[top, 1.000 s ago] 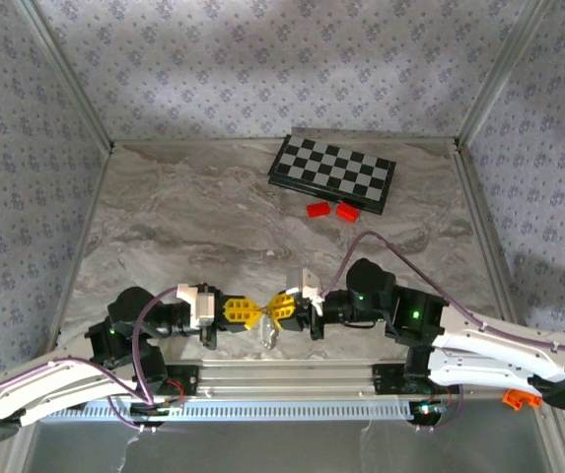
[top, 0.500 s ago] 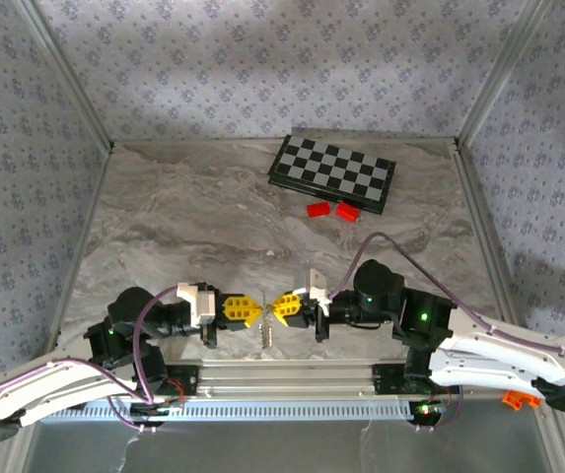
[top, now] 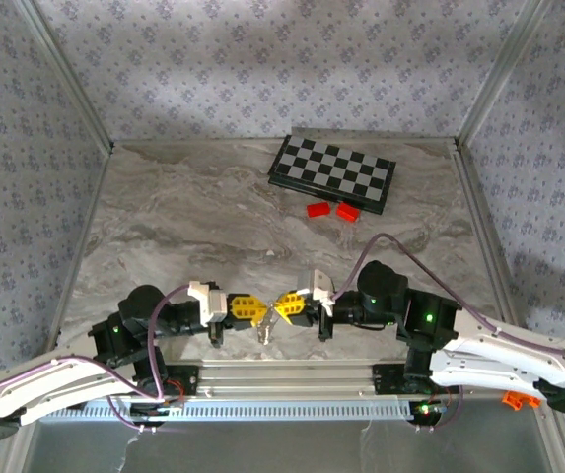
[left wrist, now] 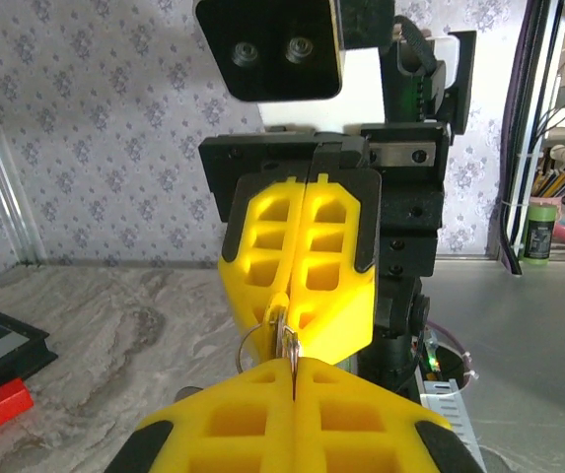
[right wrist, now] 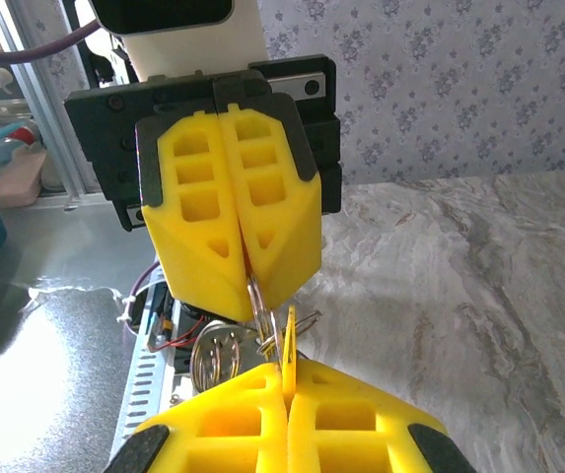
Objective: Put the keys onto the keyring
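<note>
Near edge, between the arm bases: left hand (top: 252, 312) and right hand (top: 282, 306) face each other tip to tip, well above the front of the desk (top: 213, 227). Both are clamped closed.

Right wrist view: the ring (right wrist: 255, 301) wire comes out of the left hand's pinch. A thin key (right wrist: 289, 340), edge-on, stands up out of the right hand's own pinch, touching or just beside the ring. Cannot tell whether it is threaded. A hanging key (right wrist: 215, 360) with a round head dangles below the ring.

Change over the last second:
- The right hand's fingers were a crack apart and have now gone fully closed.
- The left arm has pushed in toward the right hand.
- The right hand has shifted a little toward its own side.
- The dangling metal now sits under the gap between the tips.

Reading: the re-grip looks finished and the key is presented at the ring. My judgement is that threading is under way but not complete. The next step is working the key along the coil, and a slip would drop it.

Far side: the chessboard (top: 331, 172) and red blocks (top: 332, 210) are unmoved and play no part.
</note>
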Motion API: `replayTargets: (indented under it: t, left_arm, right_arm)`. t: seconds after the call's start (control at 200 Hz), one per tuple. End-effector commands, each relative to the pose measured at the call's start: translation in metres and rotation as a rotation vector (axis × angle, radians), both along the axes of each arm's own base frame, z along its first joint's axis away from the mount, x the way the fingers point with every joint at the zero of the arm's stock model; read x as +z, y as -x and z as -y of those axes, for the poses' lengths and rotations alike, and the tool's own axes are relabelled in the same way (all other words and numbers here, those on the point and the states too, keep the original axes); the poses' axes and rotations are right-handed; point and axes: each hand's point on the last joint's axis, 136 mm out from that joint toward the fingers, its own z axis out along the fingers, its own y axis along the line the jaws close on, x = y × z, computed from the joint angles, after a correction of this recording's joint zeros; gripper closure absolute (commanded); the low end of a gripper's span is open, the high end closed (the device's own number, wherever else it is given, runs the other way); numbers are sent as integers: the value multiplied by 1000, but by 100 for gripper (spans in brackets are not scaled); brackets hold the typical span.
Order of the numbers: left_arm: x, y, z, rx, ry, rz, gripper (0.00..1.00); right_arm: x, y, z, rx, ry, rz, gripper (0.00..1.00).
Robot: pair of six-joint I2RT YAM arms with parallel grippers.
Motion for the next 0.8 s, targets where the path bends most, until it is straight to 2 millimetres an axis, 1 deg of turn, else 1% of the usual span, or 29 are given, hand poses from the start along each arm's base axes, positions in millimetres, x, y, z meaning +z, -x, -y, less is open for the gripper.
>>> replayTargets:
  t: [0.0,0.23,0.475,0.705,0.795]
  left_arm:
    - [16,-2,-3,18,36,26,100]
    - [6,-8,-4,54,-9,21,100]
    - [-5,-13,2,66,-54,8,100]
    - [-13,-17,6,79,-92,5,100]
    - [-16,-20,5,102,-98,6,100]
  right_arm:
    - [10,-4,6,-34,-16,34,100]
    - [14,-12,11,-79,-13,58,100]
    - [14,-12,12,-82,-2,66,100]
    - [14,-18,13,-111,16,78,100]
    - [5,-24,15,-145,89,52,100]
